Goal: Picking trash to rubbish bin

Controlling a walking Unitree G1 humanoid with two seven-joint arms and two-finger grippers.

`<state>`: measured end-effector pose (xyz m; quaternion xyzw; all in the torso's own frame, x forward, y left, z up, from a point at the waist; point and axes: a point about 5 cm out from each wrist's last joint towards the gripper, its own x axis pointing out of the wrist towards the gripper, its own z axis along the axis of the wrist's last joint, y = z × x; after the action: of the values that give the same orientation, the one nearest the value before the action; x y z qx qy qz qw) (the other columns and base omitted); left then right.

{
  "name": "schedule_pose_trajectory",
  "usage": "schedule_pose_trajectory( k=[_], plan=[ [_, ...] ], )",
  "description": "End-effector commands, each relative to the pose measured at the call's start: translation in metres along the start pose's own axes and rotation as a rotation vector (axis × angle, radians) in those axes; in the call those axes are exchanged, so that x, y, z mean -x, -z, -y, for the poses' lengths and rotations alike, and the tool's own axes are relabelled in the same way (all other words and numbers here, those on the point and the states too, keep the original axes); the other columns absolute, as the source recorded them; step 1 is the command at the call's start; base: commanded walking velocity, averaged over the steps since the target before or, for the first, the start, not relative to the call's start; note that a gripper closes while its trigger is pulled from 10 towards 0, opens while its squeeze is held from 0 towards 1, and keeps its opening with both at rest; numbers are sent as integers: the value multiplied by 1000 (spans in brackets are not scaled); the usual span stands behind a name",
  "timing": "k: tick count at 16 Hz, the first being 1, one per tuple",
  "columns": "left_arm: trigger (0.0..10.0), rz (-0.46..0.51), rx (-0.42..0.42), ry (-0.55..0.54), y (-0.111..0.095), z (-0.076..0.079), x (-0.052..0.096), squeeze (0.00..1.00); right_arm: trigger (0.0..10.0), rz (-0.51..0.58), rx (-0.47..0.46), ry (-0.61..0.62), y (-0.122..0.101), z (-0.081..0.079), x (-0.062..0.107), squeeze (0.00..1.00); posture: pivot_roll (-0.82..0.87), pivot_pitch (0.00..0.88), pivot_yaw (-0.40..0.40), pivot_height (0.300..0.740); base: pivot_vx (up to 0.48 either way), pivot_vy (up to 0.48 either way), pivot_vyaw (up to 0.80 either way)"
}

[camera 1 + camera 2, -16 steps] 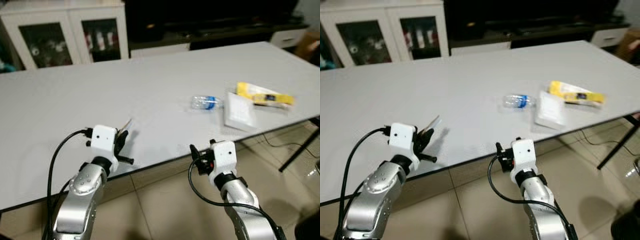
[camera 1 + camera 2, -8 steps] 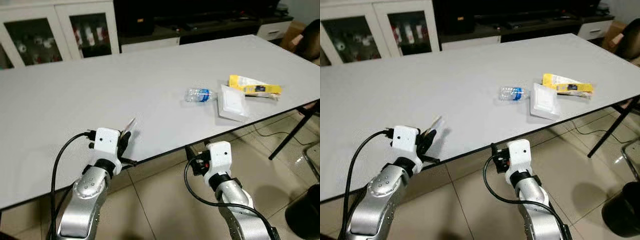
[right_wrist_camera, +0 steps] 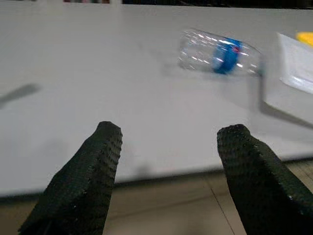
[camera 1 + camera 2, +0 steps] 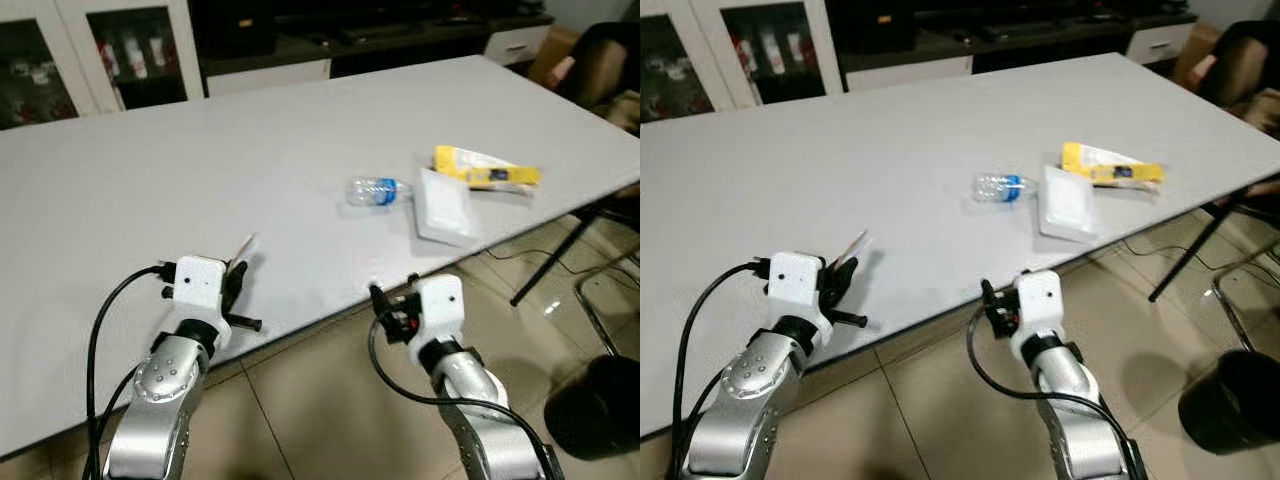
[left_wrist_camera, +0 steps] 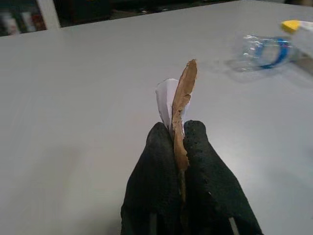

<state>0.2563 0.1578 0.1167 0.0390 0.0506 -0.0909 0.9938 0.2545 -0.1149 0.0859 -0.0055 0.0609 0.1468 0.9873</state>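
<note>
My left gripper (image 5: 178, 132) is pinched tight on a thin brown-and-white scrap (image 5: 180, 98), the strip standing up out of the fingertips, held just above the near edge of the table (image 4: 200, 150). My right gripper (image 3: 168, 147) hangs wide open with nothing in it, just off the table's near edge and level with it, fingers pointing across the top. Straight ahead of it lies the bottle (image 4: 375, 190), on its side, long axis running across my reach, with its cap end toward the white packet (image 4: 443, 205) right beside it and the yellow wrapper (image 4: 485, 168) just beyond. All three sit toward my right, so the right arm is clearly the nearer one for them. The bin (image 4: 592, 405) stands on the floor, low at my far right and well apart from the table. I reckon the scrap goes there first, a turn to the right and a carry across
</note>
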Motion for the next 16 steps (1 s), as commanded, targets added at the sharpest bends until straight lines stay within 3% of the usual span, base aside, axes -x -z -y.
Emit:
schedule_pose_trajectory(
  k=[1, 7, 16],
  plan=[
    [10000, 21, -18, -6, -5, -2, 0, 0, 10000, -17, 3, -7, 2, 1, -1, 0, 47, 0, -57, 740, 375, 0, 0],
    [10000, 8, -21, 7, -4, -10, 1, 0, 10000, 5, 17, -9, 0, 0, -1, 0, 32, 0, -31, 740, 384, 0, 0],
    [10000, 20, -26, 44, -8, -6, -7, 0, 10000, 22, 43, -6, -1, 5, 5, 0, 16, 0, -16, 740, 418, 0, 0]
  ],
)
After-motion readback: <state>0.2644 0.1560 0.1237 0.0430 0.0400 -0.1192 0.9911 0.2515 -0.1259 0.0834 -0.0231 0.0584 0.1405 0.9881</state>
